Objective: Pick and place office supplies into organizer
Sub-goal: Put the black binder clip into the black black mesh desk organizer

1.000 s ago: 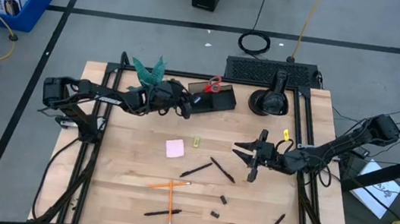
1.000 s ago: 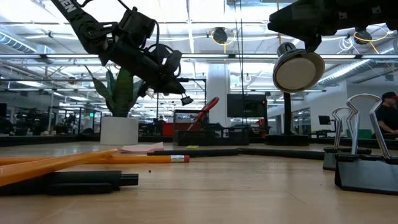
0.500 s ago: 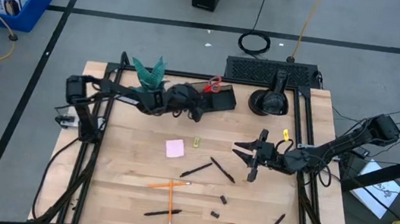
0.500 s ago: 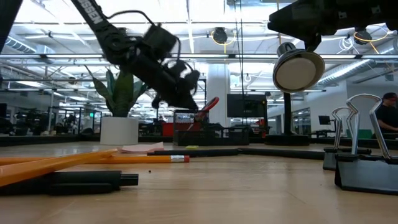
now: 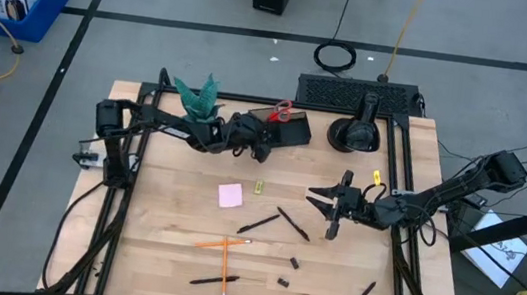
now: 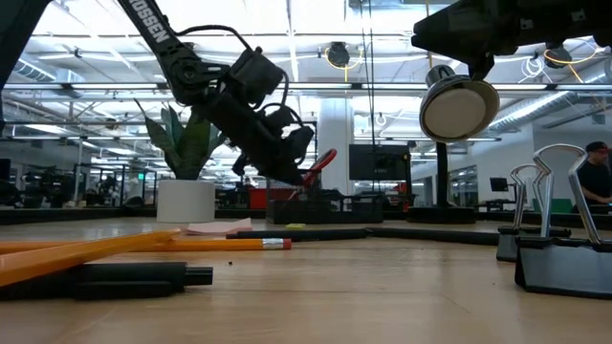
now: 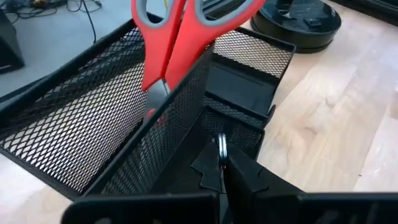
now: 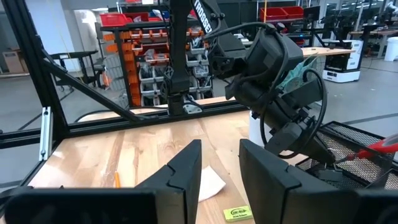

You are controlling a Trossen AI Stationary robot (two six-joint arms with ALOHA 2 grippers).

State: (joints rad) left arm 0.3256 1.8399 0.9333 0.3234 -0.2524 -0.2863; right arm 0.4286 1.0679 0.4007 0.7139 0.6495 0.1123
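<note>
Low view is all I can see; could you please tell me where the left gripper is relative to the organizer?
Observer: The left gripper is shut, right over a low compartment of the organizer, next to the taller section where the scissors stand.
Operator: Thank you. What is still loose on the table?
Observer: From above, the pink sticky-note pad, two orange pencils and several pens, one at, still lie outside the organizer.
Operator: And the right gripper?
Observer: The right gripper is open and empty over the table's right half.
</note>
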